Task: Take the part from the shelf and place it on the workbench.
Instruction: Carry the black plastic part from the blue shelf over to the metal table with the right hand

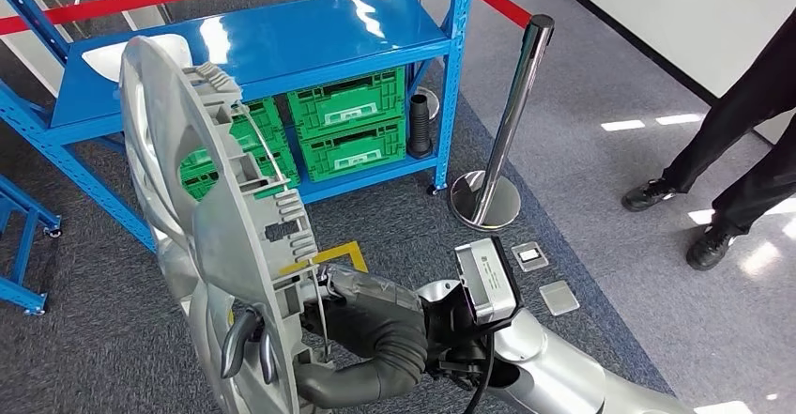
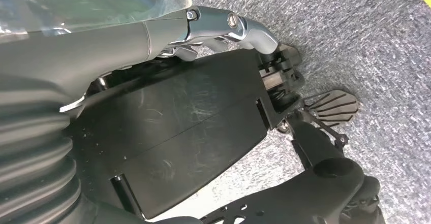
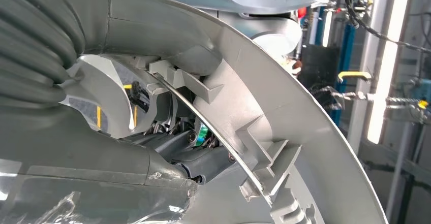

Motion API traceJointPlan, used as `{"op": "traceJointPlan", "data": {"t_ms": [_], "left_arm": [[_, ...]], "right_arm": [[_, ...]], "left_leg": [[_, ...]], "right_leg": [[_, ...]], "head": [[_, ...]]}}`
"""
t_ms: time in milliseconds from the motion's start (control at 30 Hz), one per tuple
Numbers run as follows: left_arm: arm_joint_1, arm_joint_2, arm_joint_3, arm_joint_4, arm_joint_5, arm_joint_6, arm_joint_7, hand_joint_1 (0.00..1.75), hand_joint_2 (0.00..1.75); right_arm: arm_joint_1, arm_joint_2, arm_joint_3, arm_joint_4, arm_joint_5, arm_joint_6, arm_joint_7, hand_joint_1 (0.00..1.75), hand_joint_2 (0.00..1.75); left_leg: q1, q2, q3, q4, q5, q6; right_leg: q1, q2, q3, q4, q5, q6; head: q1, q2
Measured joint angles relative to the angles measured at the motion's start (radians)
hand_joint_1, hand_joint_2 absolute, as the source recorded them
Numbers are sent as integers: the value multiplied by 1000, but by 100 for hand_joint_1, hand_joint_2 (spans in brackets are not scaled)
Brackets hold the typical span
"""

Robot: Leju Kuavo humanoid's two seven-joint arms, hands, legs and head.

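- Far left in the head view we see the blue shelf (image 1: 253, 43), its top board bare where we can see it, apart from a pale object at its left end, half hidden behind the part. We judge the part has already been taken off it.
- Just right of that, near the camera, stands the task's thing: one silver wheel cover (image 1: 197, 236), held on edge off the shelf, with its clip-lined back toward our right. We think it is carried upright so that the rim stays within the hand's grasp.
- Two green crates (image 1: 345, 118) sit stacked on the lower shelf board. More green shows behind the cover, too hidden for us to count.
- One black ribbed tube (image 1: 420, 123) stands beside the crates.
- Our right hand (image 1: 282, 325) grasps the cover's lower rim: dark fingers (image 1: 246, 334) hook over its front and the grey thumb presses behind. The right wrist view shows the thumb (image 3: 167, 46) tucked under the rim clips.
- One chrome post (image 1: 512, 118) stands on the carpet, and two small floor plates (image 1: 544, 278) lie near it.
- A person's two shoes (image 1: 676, 217) show at far right.
- Our left hand (image 2: 325, 107) hangs over the floor; it is released.
- Our right hand still holds the cover, so placing is not yet done.
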Motion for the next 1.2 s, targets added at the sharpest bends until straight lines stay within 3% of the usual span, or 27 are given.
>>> {"op": "traceJointPlan", "data": {"t_ms": [67,100,133,167,200,267,333,367,400,467,533,633,667,700,733,800,867,933,1000,1033,1067,1133,1167,1200], "left_arm": [[-1,-1,0,0,-1,0,0,0,175],[-2,-1,0,0,-1,0,0,0,175],[-3,-2,0,0,-1,0,0,0,175],[-5,-2,0,0,-1,0,0,0,175],[-7,-2,0,0,-1,0,0,0,175],[-12,-3,0,0,-1,0,0,0,175],[-15,-4,0,0,-1,1,0,0,175],[-16,-4,0,0,-2,1,0,0,175],[-17,-4,0,0,-2,2,1,0,175],[-18,-3,0,0,-2,2,1,0,175],[-19,-1,0,0,-2,2,1,0,175],[-23,0,0,0,-2,3,1,0,175],[-23,0,0,0,-2,3,2,0,175],[-22,1,0,0,-2,3,2,0,175],[-21,1,0,0,-1,3,3,0,175],[-15,2,0,0,-1,2,5,0,175],[-10,2,0,0,-1,1,6,0,175],[-7,2,0,0,-1,1,6,0,175],[-5,1,0,0,-1,1,6,0,175],[-4,0,0,0,-1,1,6,0,175],[-5,0,0,0,-1,1,6,0,175],[-6,-1,0,0,-4,1,6,0,175],[-7,-2,-1,0,-5,1,6,0,175],[-8,-2,-1,0,-7,1,6,0,175]], "right_arm": [[0,-2,0,0,0,0,0,175,175],[1,-2,1,0,0,0,0,175,175],[2,-3,1,0,0,0,0,175,175],[2,-4,2,0,0,0,0,175,175],[2,-5,2,0,0,0,0,175,175],[2,-7,2,0,0,-1,-1,175,175],[1,-6,1,0,1,-1,-3,175,175],[1,-5,1,0,2,-1,-5,175,175],[0,-5,0,0,3,0,-7,175,175],[1,-5,0,0,6,0,-10,175,175],[2,-4,0,0,9,1,-11,175,175],[3,-3,0,0,13,1,-12,175,175],[4,-3,1,0,14,1,-12,175,175],[4,-3,1,0,15,1,-12,175,175],[5,-3,1,0,16,1,-12,175,175],[6,-3,1,0,18,1,-12,175,175],[5,-3,0,0,20,0,-13,175,175],[5,-2,-1,0,20,-1,-13,175,175],[6,-3,-1,0,20,-1,-14,175,175],[7,-3,-1,0,21,-1,-14,175,175],[7,-4,-1,0,21,-1,-14,175,175],[8,-6,0,0,22,-2,-15,175,175],[9,-7,0,0,22,-3,-15,175,175],[10,-8,0,0,23,-3,-15,175,175]], "left_leg": [[2,2,-21,-3,24,11],[1,3,-36,-2,35,15],[0,3,-51,0,45,16],[-1,3,-66,3,55,17],[-2,3,-81,7,64,16],[-3,3,-111,19,78,12],[-6,2,-134,32,89,5],[-7,3,-140,36,96,0],[-7,3,-145,38,103,-6],[-7,3,-152,38,110,-17],[-5,1,-166,75,62,-30],[2,0,-195,240,-69,-47],[3,0,-194,285,-85,-50],[4,0,-183,303,-79,-52],[5,0,-156,284,-56,-52],[7,-1,-72,166,-13,-48],[5,-4,-4,52,-16,-39],[0,-6,10,17,-26,-27],[1,-4,-4,14,-14,-10],[2,-2,-14,12,-3,-1],[4,0,-26,9,8,7],[2,2,-52,9,31,15],[1,2,-65,10,42,17],[-1,2,-80,12,54,17]], "right_leg": [[-1,1,-29,84,-87,7],[-1,1,-46,151,-135,10],[-1,1,-59,215,-164,11],[-1,1,-61,258,-169,12],[-1,1,-49,270,-154,12],[0,1,28,187,-106,4],[3,1,126,47,-102,-7],[6,1,155,0,-110,-12],[8,1,167,-25,-117,-16],[6,0,159,-34,-106,-25],[0,-4,142,-39,-85,-36],[-2,-6,109,-39,-57,-42],[-1,-6,96,-37,-48,-41],[-1,-5,81,-34,-39,-40],[-1,-4,65,-29,-30,-38],[-2,-2,38,-17,-16,-33],[0,-1,20,-9,-2,-23],[1,-1,12,-9,16,-12],[-1,-1,5,-10,21,0],[-1,0,-2,2,1,5],[-2,1,-13,34,-37,9],[-2,2,-43,152,-140,12],[-2,2,-54,216,-172,13],[-2,2,-56,261,-178,13]], "head": [[7,0],[11,0],[14,0],[15,0],[17,0],[19,0],[21,0],[22,0],[21,0],[22,0],[16,0],[4,0],[3,0],[2,0],[2,0],[0,0],[-1,0],[-1,0],[-1,0],[1,0],[4,0],[13,0],[17,0],[19,0]]}}
